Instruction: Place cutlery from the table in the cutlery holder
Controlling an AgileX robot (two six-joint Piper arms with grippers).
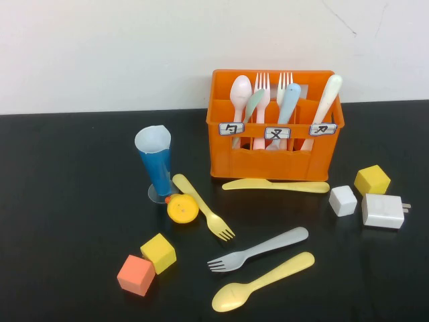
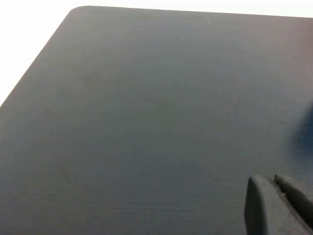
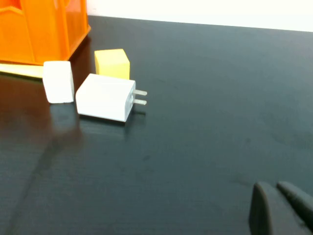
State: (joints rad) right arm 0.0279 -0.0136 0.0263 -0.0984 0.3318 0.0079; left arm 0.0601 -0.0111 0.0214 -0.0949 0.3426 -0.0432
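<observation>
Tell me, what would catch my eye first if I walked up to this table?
Probably the bright orange cutlery holder at the back of the black table, already stuffed with pastel spoons and forks. In front of it lie a yellow knife, a yellow fork, a grey fork and a yellow spoon. The left gripper and right gripper hang shut over bare table.

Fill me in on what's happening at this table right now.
Nothing is being handled yet. The left gripper is shut over bare table; the right gripper, also shut, hangs near the white charger plug. The orange cutlery holder already holds spoons, forks and a knife. Still lying on the table: a yellow knife against the holder's front, a yellow fork, a grey fork and a yellow spoon.
</observation>
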